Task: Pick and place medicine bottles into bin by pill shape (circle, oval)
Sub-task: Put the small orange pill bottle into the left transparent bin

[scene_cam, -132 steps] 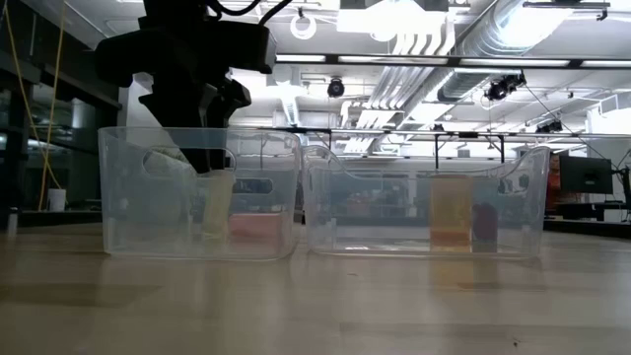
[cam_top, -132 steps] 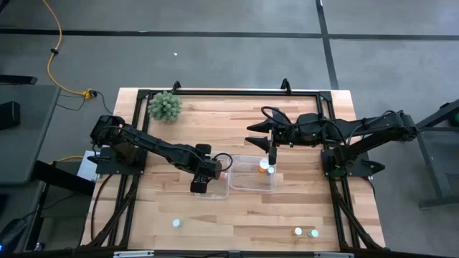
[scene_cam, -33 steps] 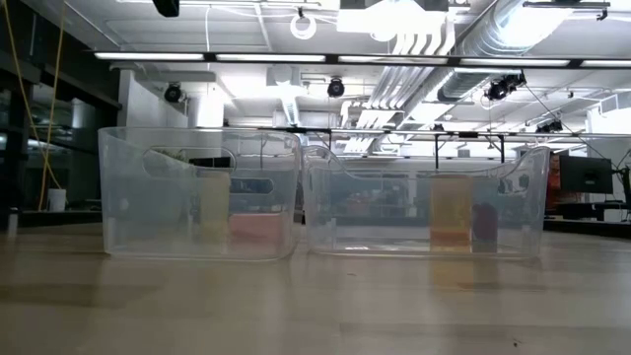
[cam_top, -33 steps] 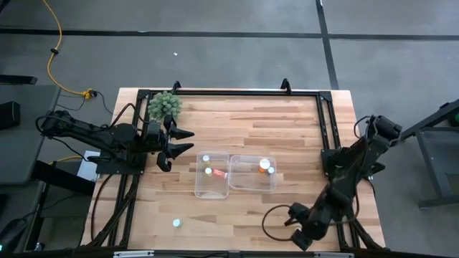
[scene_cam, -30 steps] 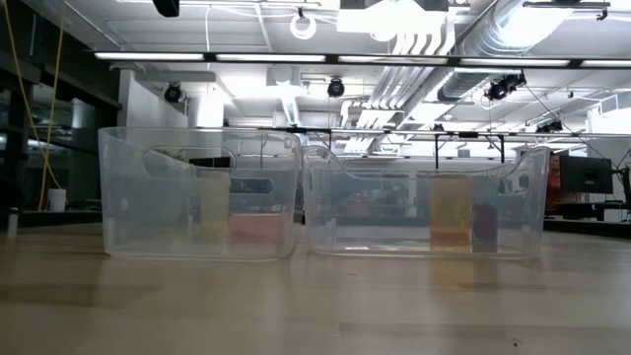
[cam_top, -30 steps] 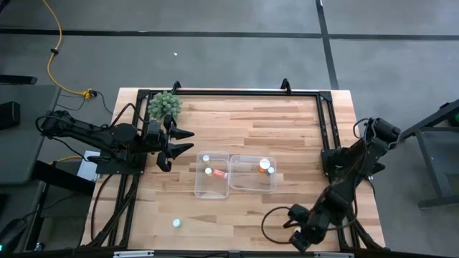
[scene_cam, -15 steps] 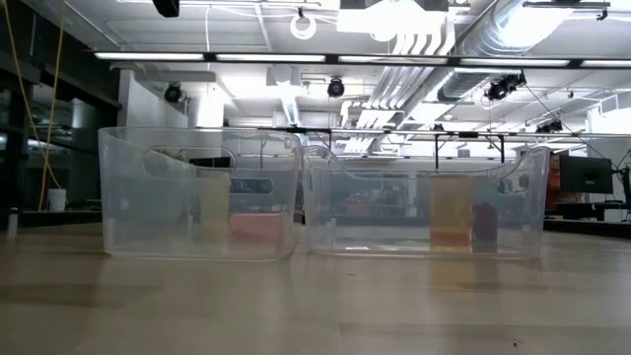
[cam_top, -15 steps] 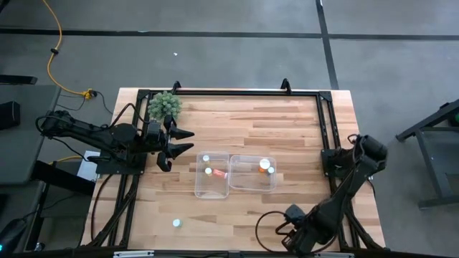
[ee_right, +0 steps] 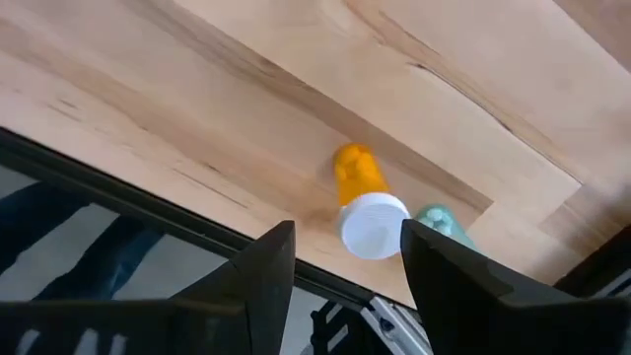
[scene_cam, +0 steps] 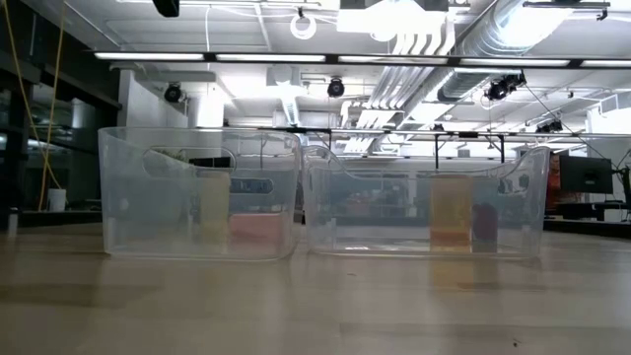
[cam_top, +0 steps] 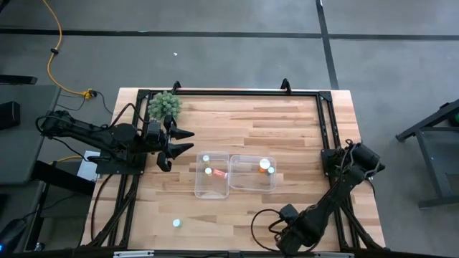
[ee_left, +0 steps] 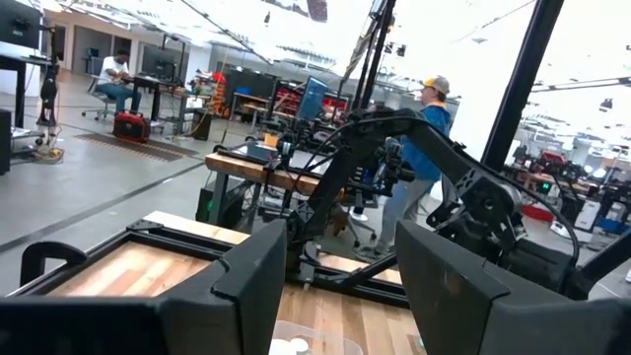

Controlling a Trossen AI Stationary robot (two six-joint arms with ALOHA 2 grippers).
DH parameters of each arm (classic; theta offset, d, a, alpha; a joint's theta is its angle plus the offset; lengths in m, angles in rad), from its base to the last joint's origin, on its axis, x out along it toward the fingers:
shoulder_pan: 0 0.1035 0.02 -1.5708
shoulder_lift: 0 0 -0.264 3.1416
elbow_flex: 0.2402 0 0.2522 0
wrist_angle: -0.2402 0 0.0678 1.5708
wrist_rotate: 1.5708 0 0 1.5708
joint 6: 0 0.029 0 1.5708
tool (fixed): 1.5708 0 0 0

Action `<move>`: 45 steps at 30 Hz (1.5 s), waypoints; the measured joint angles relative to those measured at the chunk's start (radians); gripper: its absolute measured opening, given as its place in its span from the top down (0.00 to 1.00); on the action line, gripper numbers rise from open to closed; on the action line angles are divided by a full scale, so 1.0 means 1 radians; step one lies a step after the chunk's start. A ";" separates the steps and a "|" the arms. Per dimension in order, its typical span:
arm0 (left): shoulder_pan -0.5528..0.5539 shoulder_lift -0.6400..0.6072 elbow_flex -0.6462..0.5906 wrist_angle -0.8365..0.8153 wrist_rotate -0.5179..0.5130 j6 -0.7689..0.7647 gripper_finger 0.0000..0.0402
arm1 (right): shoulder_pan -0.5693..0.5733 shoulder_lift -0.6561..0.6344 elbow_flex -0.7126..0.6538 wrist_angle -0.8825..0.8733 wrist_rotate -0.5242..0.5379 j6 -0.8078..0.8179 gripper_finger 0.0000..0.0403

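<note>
Wooden tabletop [ee_right: 148, 89] bears an upright orange bottle [ee_right: 367, 209], cap toward the open right hand [ee_right: 340, 258].

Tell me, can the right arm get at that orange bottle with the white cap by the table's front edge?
Probably yes: the right end effector hangs open just above the orange bottle, nothing between them.

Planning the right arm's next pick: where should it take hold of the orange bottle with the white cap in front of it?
Grip the orange bottle across its cylindrical body or cap, coming down from above: it stands upright on the table. Mind the small teal thing beside it.
</note>
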 joint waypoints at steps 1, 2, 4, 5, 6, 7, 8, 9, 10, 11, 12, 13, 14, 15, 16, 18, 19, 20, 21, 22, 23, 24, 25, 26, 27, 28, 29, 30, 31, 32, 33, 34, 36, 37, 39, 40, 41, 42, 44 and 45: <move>0.000 0.000 0.000 0.000 0.000 0.000 0.55 | -0.002 0.002 0.000 -0.004 -0.009 -0.006 0.56; 0.000 0.000 0.000 0.000 0.000 0.000 0.55 | -0.005 0.004 0.000 -0.010 -0.013 -0.014 0.56; 0.000 0.000 0.000 0.000 0.000 0.000 0.55 | -0.006 0.005 0.000 -0.020 -0.015 -0.018 0.56; 0.000 0.000 0.000 0.000 0.000 0.000 0.55 | -0.006 0.005 0.000 -0.026 -0.015 -0.019 0.56; 0.000 0.000 0.000 0.000 0.000 0.000 0.55 | -0.006 0.005 0.000 -0.030 -0.015 -0.019 0.56; 0.000 0.000 0.000 0.000 0.000 0.000 0.55 | -0.006 0.005 0.000 -0.033 -0.015 -0.019 0.56; 0.000 0.000 0.000 0.000 0.000 0.000 0.55 | -0.006 0.005 0.000 -0.034 -0.017 -0.019 0.56; 0.000 0.000 0.000 0.000 0.000 0.000 0.55 | -0.006 0.005 0.000 -0.034 -0.022 -0.020 0.56; 0.000 0.000 0.000 0.000 0.000 0.000 0.55 | -0.006 0.005 0.000 -0.033 -0.031 -0.020 0.56; 0.000 0.000 0.000 0.000 0.000 0.000 0.55 | -0.005 0.005 0.000 -0.033 -0.042 -0.020 0.56; 0.000 0.000 0.000 0.000 0.000 0.000 0.55 | -0.004 0.005 0.000 -0.032 -0.052 -0.023 0.56; 0.000 0.000 0.000 0.000 0.000 0.000 0.55 | -0.004 0.005 0.000 -0.032 -0.056 -0.027 0.56; 0.000 0.000 0.000 0.000 0.000 0.000 0.55 | -0.003 0.005 0.000 -0.032 -0.057 -0.028 0.56; 0.000 0.000 0.000 0.000 0.000 0.000 0.55 | -0.003 0.005 0.000 -0.032 -0.057 -0.028 0.56; 0.000 0.000 0.000 0.000 0.000 0.000 0.55 | -0.003 0.005 -0.001 -0.032 -0.056 -0.028 0.56; 0.000 0.000 0.000 0.000 0.000 0.000 0.55 | -0.003 0.010 -0.001 -0.030 -0.056 -0.028 0.56; 0.000 0.000 0.000 0.000 0.000 0.000 0.55 | -0.005 0.014 -0.001 -0.025 -0.056 -0.028 0.56; 0.000 0.000 0.000 0.000 0.000 0.000 0.55 | -0.005 0.021 -0.001 -0.016 -0.057 -0.034 0.56; 0.000 0.000 0.000 0.000 0.000 0.000 0.55 | -0.005 0.028 -0.001 -0.005 -0.057 -0.045 0.56; 0.000 0.000 0.000 0.000 0.000 0.000 0.55 | -0.005 0.034 -0.002 0.007 -0.055 -0.052 0.56; 0.000 0.000 0.000 0.000 0.000 0.000 0.55 | -0.005 0.038 -0.002 0.011 -0.049 -0.054 0.56; 0.000 0.000 0.000 0.000 0.000 0.000 0.55 | -0.006 0.040 -0.002 0.010 -0.039 -0.052 0.56; 0.000 0.000 0.000 0.000 0.000 0.000 0.55 | -0.008 0.040 -0.002 0.007 -0.028 -0.050 0.56; 0.000 0.000 0.000 0.000 0.000 0.000 0.55 | -0.008 0.040 -0.002 0.002 -0.018 -0.044 0.56; 0.000 0.000 0.000 0.000 0.000 0.000 0.55 | -0.012 0.040 -0.002 -0.006 -0.014 -0.035 0.56; 0.000 0.000 0.000 0.001 0.000 0.000 0.55 | -0.013 0.040 -0.002 -0.016 -0.011 -0.030 0.56; 0.000 0.000 0.000 0.000 0.000 0.000 0.55 | -0.013 0.040 -0.002 -0.024 -0.012 -0.029 0.56; 0.000 0.000 0.000 0.000 0.000 0.000 0.55 | -0.014 0.040 -0.002 -0.025 -0.015 -0.029 0.56; 0.000 0.000 0.000 0.001 0.000 0.000 0.55 | -0.014 0.040 -0.002 -0.022 -0.018 -0.033 0.56; 0.000 0.000 0.000 0.000 0.000 0.000 0.55 | -0.014 0.040 -0.002 -0.022 -0.022 -0.035 0.56; 0.000 0.000 0.000 0.000 0.000 0.000 0.55 | -0.014 0.040 -0.002 -0.022 -0.025 -0.035 0.56; 0.000 0.000 0.000 0.000 0.000 0.000 0.55 | -0.014 0.040 -0.002 -0.019 -0.027 -0.036 0.56; 0.000 0.000 0.000 0.000 0.000 0.000 0.55 | -0.014 0.040 -0.002 -0.012 -0.028 -0.036 0.56; 0.000 0.000 0.000 0.000 0.000 0.000 0.55 | -0.014 0.042 -0.002 -0.011 -0.032 -0.037 0.56; 0.000 0.000 0.000 0.000 0.000 0.000 0.55 | -0.014 0.050 -0.004 0.000 -0.057 -0.043 0.56; 0.000 0.000 0.000 0.000 0.000 0.000 0.55 | -0.014 0.052 -0.013 0.022 -0.071 -0.052 0.56; 0.000 0.000 0.000 0.001 0.000 0.000 0.55 | -0.014 0.053 -0.025 0.047 -0.080 -0.054 0.56; 0.000 0.000 0.000 0.000 0.000 0.000 0.55 | -0.014 0.053 -0.039 0.067 -0.083 -0.051 0.56; 0.000 0.000 0.000 0.001 0.000 0.000 0.55 | -0.014 0.054 -0.058 0.090 -0.083 -0.027 0.56; 0.000 0.000 0.000 0.001 0.000 0.000 0.55 | -0.014 0.054 -0.060 0.089 -0.082 -0.020 0.56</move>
